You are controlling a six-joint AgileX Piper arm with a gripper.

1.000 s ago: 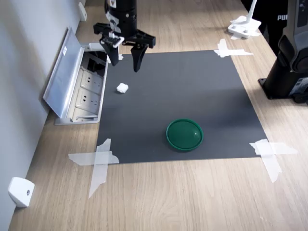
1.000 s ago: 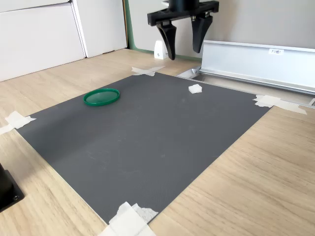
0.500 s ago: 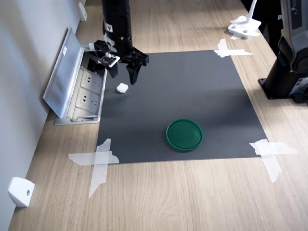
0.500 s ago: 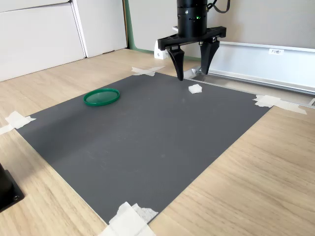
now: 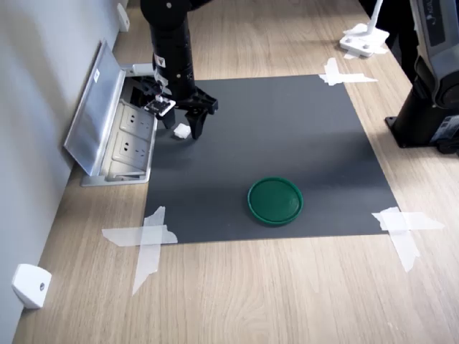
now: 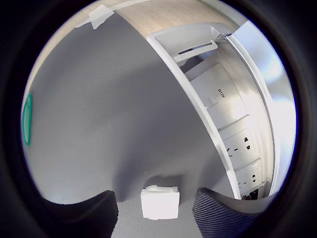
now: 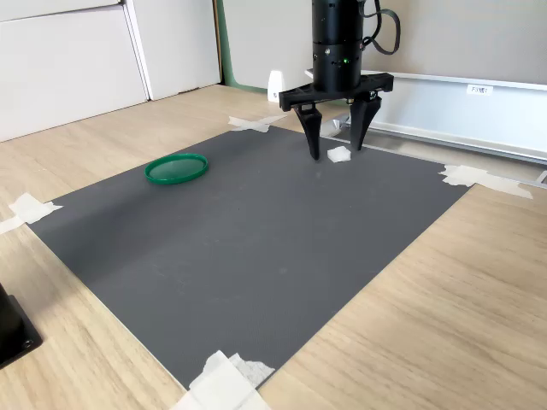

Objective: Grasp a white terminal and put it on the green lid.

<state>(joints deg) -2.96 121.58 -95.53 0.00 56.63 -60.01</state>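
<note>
Apparently empty green lid (image 5: pixel 274 200); white terminal (image 7: pixel 339 155) between spread jaws.

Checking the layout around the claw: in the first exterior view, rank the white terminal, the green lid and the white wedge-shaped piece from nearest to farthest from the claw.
1. white terminal: between the open claw's fingers, on the mat.
2. green lid: on the mat, toward the first exterior view's lower right.
3. white wedge-shaped piece: by the wall, at the first exterior view's lower left corner.

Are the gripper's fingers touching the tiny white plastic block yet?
Apart. The wrist view shows grey mat on both sides of the tiny white plastic block, between it and each open finger.
</note>
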